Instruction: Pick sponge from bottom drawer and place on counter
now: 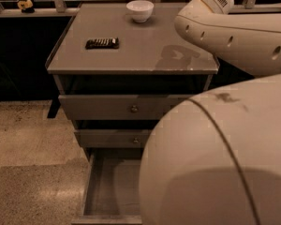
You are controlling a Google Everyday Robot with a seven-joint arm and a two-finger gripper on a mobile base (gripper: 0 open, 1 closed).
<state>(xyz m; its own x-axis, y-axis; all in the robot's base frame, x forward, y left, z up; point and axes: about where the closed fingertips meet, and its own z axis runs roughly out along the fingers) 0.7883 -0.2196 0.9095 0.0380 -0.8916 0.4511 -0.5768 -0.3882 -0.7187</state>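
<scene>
1. The claw was out of view, so you could not tell how far open it was or whether it held anything.
2. The robot arm (234, 36) reached in from the right, above the right rear corner of the surface (145, 55), and its bulky lower segment filled the lower right of your view.
3. On the surface you had a white bowl (140, 10) at the rear centre and a dark bar (102, 43) at the left, well apart.
4. The bottom drawer (110, 186) stood pulled out, and the two drawers above it were shut.
5. You could not locate the sponge, because the arm hid the claw.
</scene>
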